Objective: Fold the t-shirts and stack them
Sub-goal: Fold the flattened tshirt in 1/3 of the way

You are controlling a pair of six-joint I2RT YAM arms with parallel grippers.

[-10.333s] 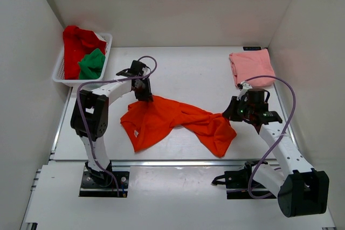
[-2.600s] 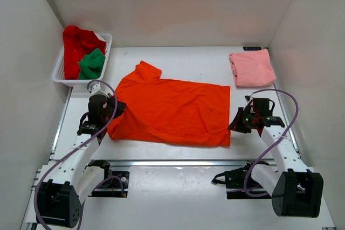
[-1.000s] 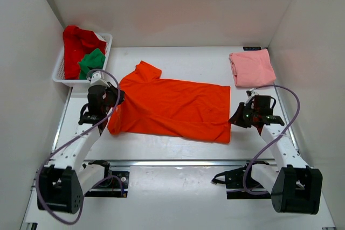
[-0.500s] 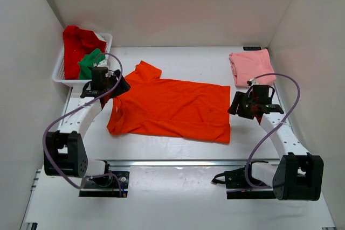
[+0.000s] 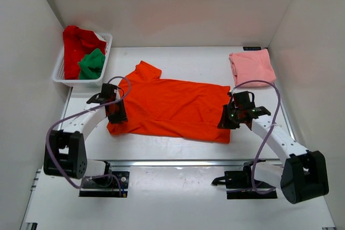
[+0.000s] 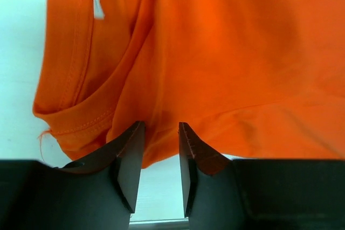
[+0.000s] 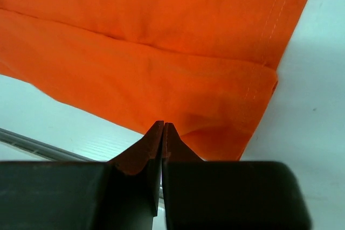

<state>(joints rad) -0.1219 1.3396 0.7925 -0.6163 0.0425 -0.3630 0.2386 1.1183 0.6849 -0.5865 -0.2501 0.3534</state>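
The bright orange t-shirt (image 5: 172, 106) lies spread flat on the table, collar to the left, hem to the right. My left gripper (image 5: 117, 117) is open at its near left sleeve; in the left wrist view (image 6: 160, 127) the tips straddle the cloth edge (image 6: 242, 52). My right gripper (image 5: 223, 121) is at the right hem. In the right wrist view (image 7: 163, 125) its jaws are shut, tips over the doubled hem edge (image 7: 135, 36), with no cloth seen between them. The pale pink t-shirt (image 5: 252, 67) lies folded at the back right. The red (image 5: 75, 41) and green (image 5: 91, 63) t-shirts sit in the basket.
The white slotted basket (image 5: 108, 47) stands at the back left corner. White walls close in the table on three sides. A metal rail (image 5: 172, 161) runs along the near table edge in front of the arm bases.
Both grippers moved: the left down to the near sleeve, the right a little down and left at the hem. The shirt has been spread flat.
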